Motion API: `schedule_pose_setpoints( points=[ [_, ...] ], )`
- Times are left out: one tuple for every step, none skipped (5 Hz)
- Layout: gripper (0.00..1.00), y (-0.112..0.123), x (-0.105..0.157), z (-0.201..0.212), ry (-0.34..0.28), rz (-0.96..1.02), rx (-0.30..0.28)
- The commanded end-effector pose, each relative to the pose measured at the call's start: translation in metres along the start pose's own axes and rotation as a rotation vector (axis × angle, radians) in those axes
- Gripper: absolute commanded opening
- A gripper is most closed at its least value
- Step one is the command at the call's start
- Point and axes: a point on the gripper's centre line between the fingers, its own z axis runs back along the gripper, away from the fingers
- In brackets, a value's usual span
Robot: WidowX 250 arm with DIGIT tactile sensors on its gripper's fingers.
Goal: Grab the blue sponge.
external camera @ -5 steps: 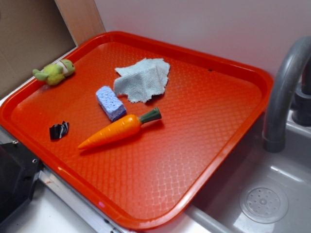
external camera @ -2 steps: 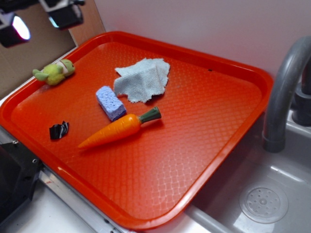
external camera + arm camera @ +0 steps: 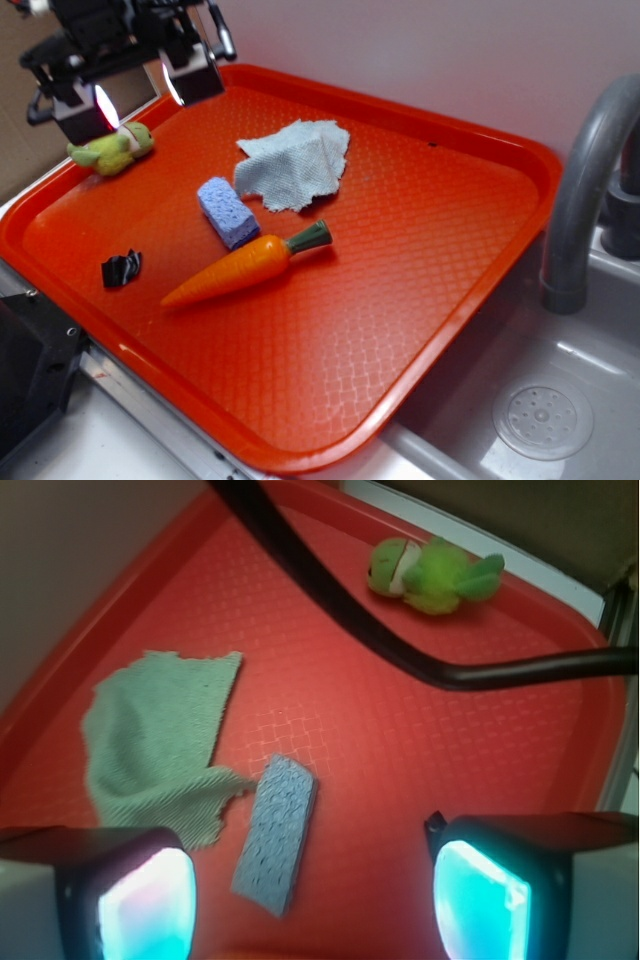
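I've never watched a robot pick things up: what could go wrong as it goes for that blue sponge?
1. The cloth touches the blue sponge; the open pincer might snag it.
2. The carrot lies right beside the sponge and could get knocked.
3. The pincer is still well above the sponge, so it could descend misaligned.

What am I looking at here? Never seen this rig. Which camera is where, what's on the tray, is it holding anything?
It is a small robot arm working over a red tray beside a toy sink. The exterior view looks down from the side; the arm's tool sits at the top left. The wrist view rides on the arm, looking down between the tool's two fingers. On the tray lie the blue sponge, a pale cloth, a toy carrot, a green plush toy and a small black clip. The tool is open and holds nothing.
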Motion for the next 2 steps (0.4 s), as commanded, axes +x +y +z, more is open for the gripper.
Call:
schedule_pose_setpoints(
  points=[
    [1.00, -0.007, 0.003, -0.028, -0.067, 0.016, 0.018],
    [1.00, -0.015, 0.008, -0.049, -0.039, 0.016, 0.021]
  ],
)
